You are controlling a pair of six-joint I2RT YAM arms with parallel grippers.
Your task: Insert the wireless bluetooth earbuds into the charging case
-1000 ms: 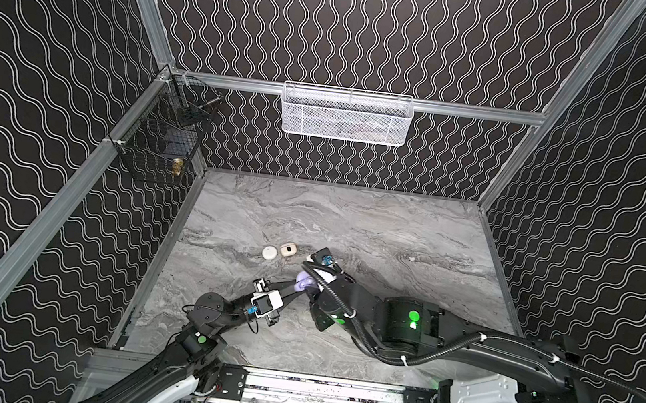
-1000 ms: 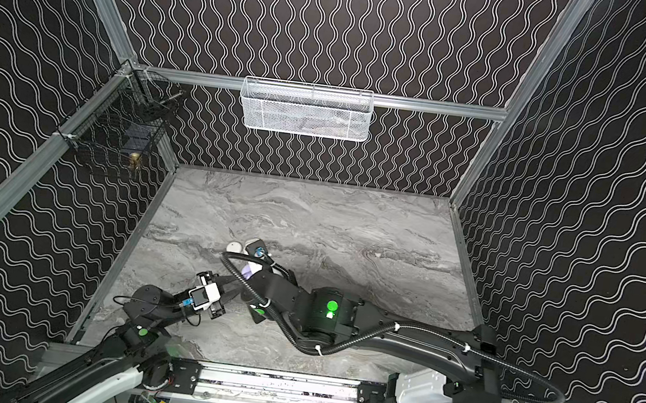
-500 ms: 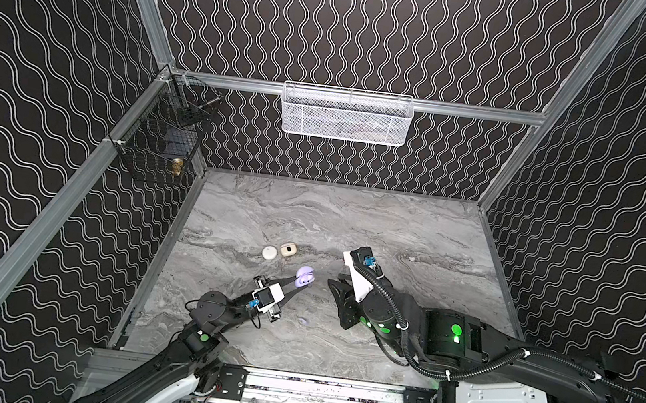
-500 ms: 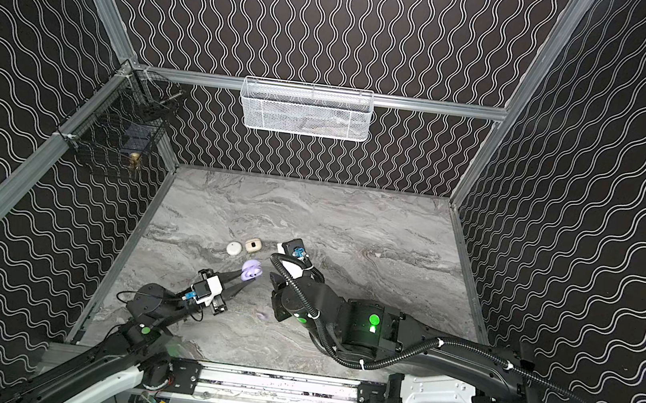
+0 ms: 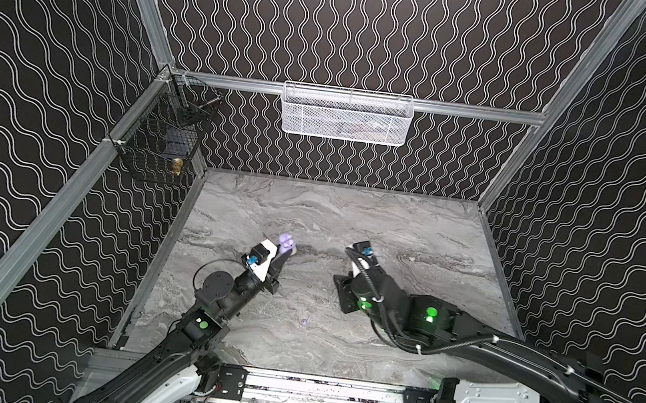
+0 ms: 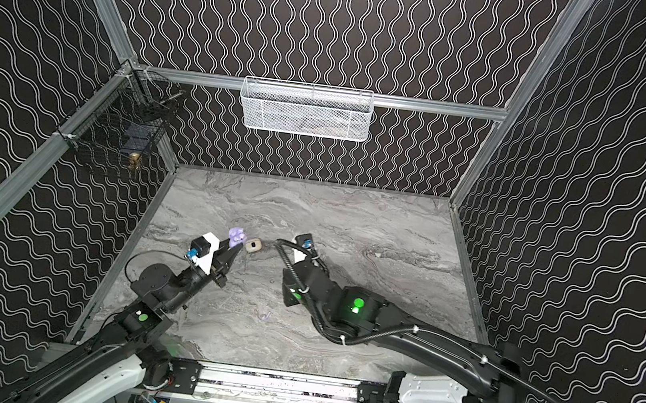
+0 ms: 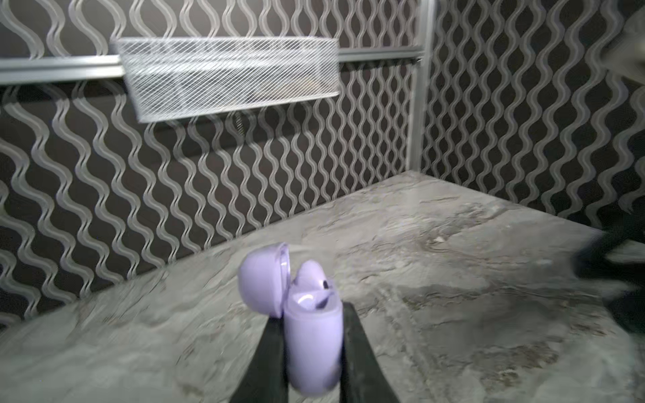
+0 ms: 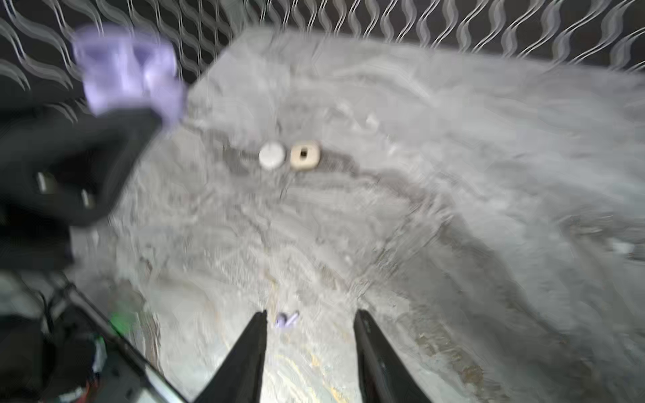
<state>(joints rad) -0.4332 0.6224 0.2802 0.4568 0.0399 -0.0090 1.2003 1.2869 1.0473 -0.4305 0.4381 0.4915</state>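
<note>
Top views: left end effector [image 5: 282, 253] clamped on lavender charging case [image 5: 286, 242], left of worktop [image 5: 393, 228] middle. Loose lavender earbud [image 5: 304, 321] flat on worktop between arms, well off front rail [image 5: 331, 392]. Bare marble toward back and right walls. Beige case [image 6: 253, 244] just beside held case.

Left wrist: case lid open, seated earbud [image 7: 310, 279] inside.

Right wrist: right end effector [image 8: 310, 315] moderately apart, holding nothing. Loose earbud shows between tips. White case [image 8: 271, 155] just beside beige case, farther off.
</note>
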